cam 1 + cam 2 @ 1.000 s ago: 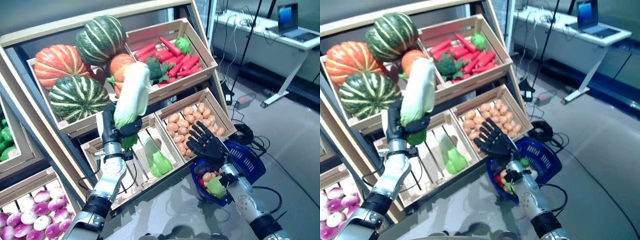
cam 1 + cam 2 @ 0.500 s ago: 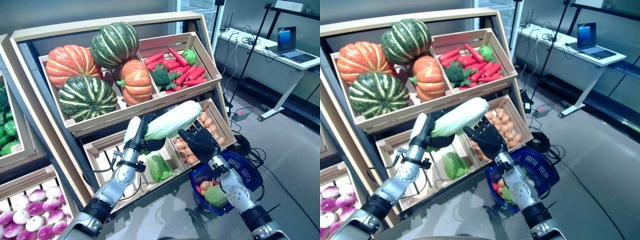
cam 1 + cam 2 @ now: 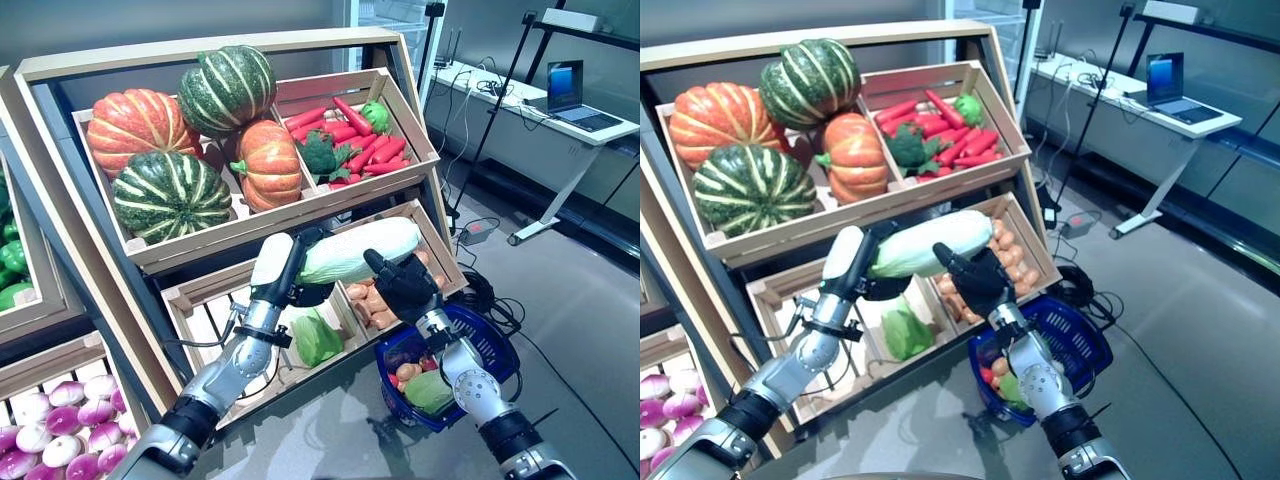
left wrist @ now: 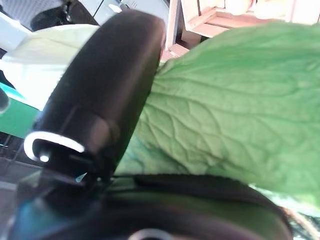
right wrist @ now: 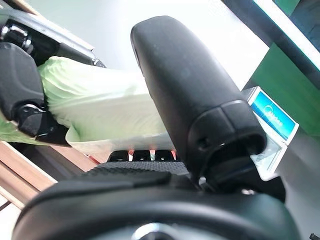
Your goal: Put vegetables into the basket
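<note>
My left hand [image 3: 298,268] is shut on a long pale green-and-white cabbage [image 3: 360,252] and holds it lying crosswise in front of the stand's lower crates. Its leaf shows close up in the left wrist view [image 4: 225,100]. My right hand [image 3: 405,285] is open with its fingers raised just under the cabbage's right end, above the blue basket [image 3: 502,345] on the floor. The right wrist view shows the cabbage [image 5: 110,110] just past my right hand's thumb [image 5: 190,95]. A green leafy vegetable [image 3: 432,392] and small orange and red ones [image 3: 408,372] lie in the basket.
The slanted wooden stand [image 3: 330,205] with its crates rises right behind both hands. A white desk [image 3: 540,110] with a laptop stands at the far right. Open grey floor [image 3: 580,300] lies to the right of the basket.
My left hand brought the cabbage down from upright by the upper crates and tipped it sideways toward my right hand. My right hand rose a little to meet its end. The camera also shifted.
</note>
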### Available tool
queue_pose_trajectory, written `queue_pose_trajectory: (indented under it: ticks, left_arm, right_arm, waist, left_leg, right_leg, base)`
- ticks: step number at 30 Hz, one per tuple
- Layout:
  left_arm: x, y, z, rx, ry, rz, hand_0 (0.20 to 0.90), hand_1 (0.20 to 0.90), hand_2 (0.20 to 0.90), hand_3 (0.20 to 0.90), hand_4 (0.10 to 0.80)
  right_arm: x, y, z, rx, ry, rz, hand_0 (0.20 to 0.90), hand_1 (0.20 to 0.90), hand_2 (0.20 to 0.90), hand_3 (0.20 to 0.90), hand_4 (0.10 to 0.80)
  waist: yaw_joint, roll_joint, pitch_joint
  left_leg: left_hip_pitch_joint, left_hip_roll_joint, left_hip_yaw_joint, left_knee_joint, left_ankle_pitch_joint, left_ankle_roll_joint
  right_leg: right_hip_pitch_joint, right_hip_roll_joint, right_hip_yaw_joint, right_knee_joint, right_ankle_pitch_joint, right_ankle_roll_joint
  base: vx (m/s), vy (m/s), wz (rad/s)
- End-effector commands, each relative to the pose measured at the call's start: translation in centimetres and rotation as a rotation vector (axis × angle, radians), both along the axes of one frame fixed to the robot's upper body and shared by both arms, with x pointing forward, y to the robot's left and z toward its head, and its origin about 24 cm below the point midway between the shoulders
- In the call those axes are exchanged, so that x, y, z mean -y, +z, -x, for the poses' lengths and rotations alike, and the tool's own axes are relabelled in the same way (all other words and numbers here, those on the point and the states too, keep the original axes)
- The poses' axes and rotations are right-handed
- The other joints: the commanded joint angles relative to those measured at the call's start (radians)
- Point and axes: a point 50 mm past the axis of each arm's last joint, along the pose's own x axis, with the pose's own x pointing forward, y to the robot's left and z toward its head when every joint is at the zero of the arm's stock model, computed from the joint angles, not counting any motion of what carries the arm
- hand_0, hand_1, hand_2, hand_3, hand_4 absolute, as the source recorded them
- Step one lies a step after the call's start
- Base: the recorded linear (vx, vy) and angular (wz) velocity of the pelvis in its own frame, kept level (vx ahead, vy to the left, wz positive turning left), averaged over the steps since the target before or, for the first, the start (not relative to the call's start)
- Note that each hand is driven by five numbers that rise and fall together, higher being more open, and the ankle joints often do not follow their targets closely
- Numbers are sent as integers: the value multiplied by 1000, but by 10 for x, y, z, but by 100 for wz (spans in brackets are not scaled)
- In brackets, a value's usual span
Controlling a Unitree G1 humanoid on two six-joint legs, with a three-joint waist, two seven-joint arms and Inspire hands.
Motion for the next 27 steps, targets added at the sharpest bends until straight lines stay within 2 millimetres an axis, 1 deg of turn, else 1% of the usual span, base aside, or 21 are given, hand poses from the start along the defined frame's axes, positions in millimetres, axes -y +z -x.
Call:
queue_pose_trajectory:
  ticks: [1,4,6,8,10,11,16,22,27]
  left_arm:
    - [28,22,-6,141,-240,-105,300,300,300,300,400]
    - [34,22,-2,173,-293,-140,300,300,300,300,400]
    - [44,23,4,200,-365,-157,300,300,300,300,400]
    - [48,24,6,208,-394,-156,300,300,300,300,400]
    - [57,24,13,231,-452,-141,300,300,300,300,400]
    - [58,25,14,230,-459,-127,300,300,300,300,400]
    - [64,21,18,193,-450,-29,300,300,300,300,400]
    - [67,19,17,156,-432,9,300,300,300,300,400]
    - [64,18,15,130,-399,47,300,300,300,300,400]
  right_arm:
    - [-24,116,-17,509,89,-274,900,900,900,900,800]
    - [-24,118,-18,511,84,-274,900,900,900,900,800]
    - [-24,119,-20,508,67,-280,900,900,900,900,800]
    - [-23,119,-21,509,56,-273,900,900,900,900,800]
    - [-22,117,-22,506,43,-281,900,900,900,900,800]
    - [-21,117,-22,506,35,-288,300,300,300,300,400]
    - [-18,120,-21,535,29,-375,300,300,300,300,400]
    - [-13,128,-25,540,-17,-409,300,300,300,300,400]
    - [-11,128,-24,536,-37,-418,300,300,300,300,400]
  waist:
    - [-7,-3,-27]
    - [-9,-2,-28]
    - [-9,0,-28]
    - [-10,0,-28]
    - [-12,0,-30]
    - [-11,0,-30]
    - [-9,-4,-27]
    - [-5,-12,-18]
    - [-6,-16,-18]
  left_leg:
    - [4,-24,-11,-1,-46,32]
    - [3,-24,-13,-1,-48,33]
    - [2,-24,-13,-1,-49,33]
    - [2,-24,-13,-1,-50,33]
    - [1,-22,-13,-1,-51,32]
    - [1,-22,-13,-1,-52,32]
    - [1,-19,-10,-1,-54,32]
    - [-3,-18,-13,-1,-55,31]
    - [-4,-16,-11,-1,-57,31]
  right_leg:
    - [-1,-6,-10,40,-2,-65]
    - [-3,-7,-8,40,-4,-65]
    - [-2,-6,-7,36,-3,-63]
    - [-2,-6,-5,34,-2,-63]
    - [0,-5,-1,26,0,-62]
    - [1,-4,0,25,0,-61]
    - [2,-4,1,21,3,-61]
    - [-3,-3,3,22,5,-61]
    - [-1,-3,4,12,11,-61]
  base:
    - [0,0,0]
    - [0,0,0]
    - [-17,-1,0]
    - [0,0,0]
    - [0,0,0]
    - [0,0,0]
    - [-12,-6,-5]
    - [-21,-5,0]
    - [0,0,0]
